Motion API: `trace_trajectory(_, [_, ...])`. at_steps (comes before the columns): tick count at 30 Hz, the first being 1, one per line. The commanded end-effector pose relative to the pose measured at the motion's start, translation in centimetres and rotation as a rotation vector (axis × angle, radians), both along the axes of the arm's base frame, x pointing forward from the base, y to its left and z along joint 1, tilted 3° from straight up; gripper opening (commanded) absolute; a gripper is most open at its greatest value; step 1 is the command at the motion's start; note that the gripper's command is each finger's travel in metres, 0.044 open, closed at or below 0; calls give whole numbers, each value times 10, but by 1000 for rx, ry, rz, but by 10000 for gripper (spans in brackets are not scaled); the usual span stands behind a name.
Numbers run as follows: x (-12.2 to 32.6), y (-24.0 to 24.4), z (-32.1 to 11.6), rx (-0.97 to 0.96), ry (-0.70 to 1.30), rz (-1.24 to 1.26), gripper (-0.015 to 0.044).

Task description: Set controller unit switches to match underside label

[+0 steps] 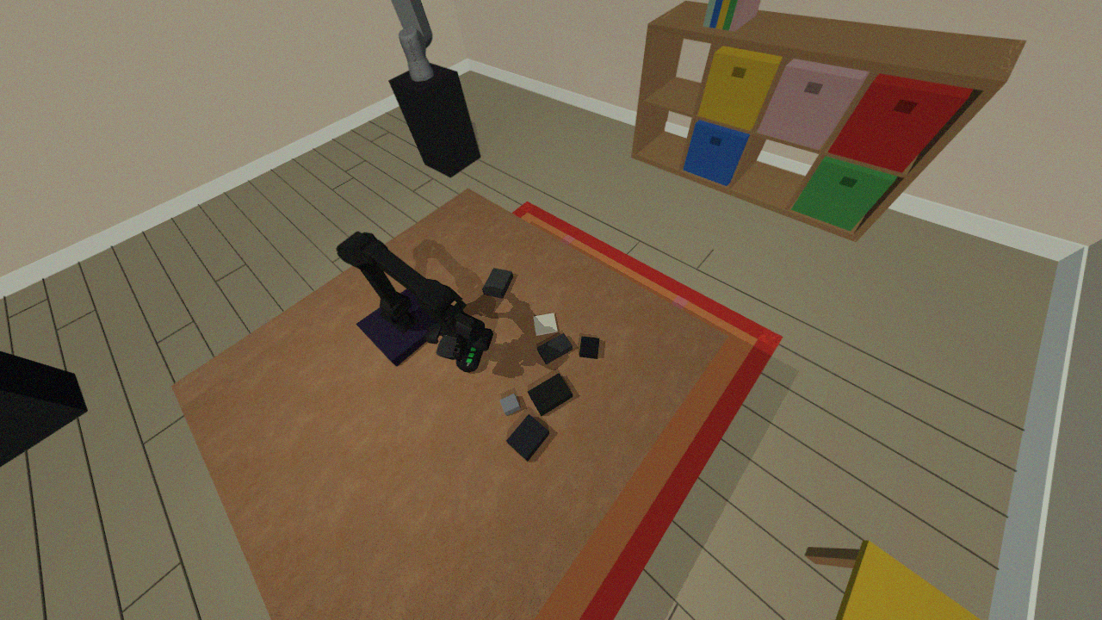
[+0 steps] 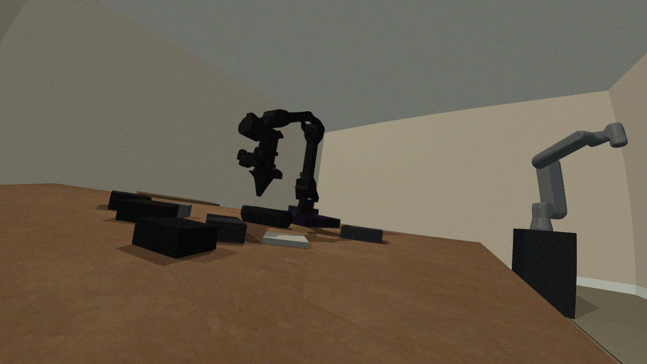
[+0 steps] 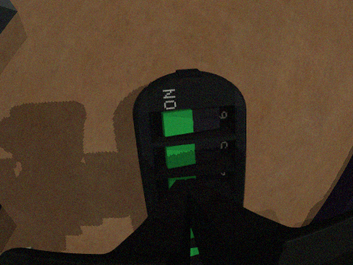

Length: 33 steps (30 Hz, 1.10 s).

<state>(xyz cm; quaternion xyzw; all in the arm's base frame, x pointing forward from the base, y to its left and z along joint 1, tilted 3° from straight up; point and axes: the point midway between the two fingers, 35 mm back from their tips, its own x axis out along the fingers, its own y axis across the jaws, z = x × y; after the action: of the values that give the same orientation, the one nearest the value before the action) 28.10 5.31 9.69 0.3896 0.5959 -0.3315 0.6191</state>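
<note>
While the unit [image 1: 467, 364] [image 2: 266, 216] [image 3: 189, 82] sits top up on the bench [image 1: 346, 462] [image 2: 316, 294] [image 3: 294, 73], just beside the arm's base [image 1: 395, 354] [image 2: 332, 222], one gripper [image 1: 474, 344] [image 2: 259, 194] [image 3: 185, 188] points down above it, apart from it. Its fingers are closed together, with nothing between them.

The wrist view shows green on five switches: three beyond the fingers, the third partly covered, and two slivers beside the fingertips. Sideways white lettering reads "ON" near the rounded end; a "6" marks the end switch, and the next digit looks like a "5". A third mark is mostly hidden.

Seven loose parts lie about: five dark blocks, one white plate [image 1: 545, 324] [image 2: 285, 240] and one small grey block [image 1: 509, 404] [image 2: 184, 210].

Behind stands one shelf [image 1: 832, 38] with five bins, one each of yellow, pink, red, blue and green. One grey arm [image 1: 416, 55] [image 2: 554, 151] stands on a black pedestal [image 1: 439, 123] [image 2: 545, 271].
</note>
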Motion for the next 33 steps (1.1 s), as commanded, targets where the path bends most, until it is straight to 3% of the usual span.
trace_trajectory(1, [1, 0, -7, -2, 3, 3, 0])
trace_trajectory(33, [4, 3, -41, -2, 4, 3, 0])
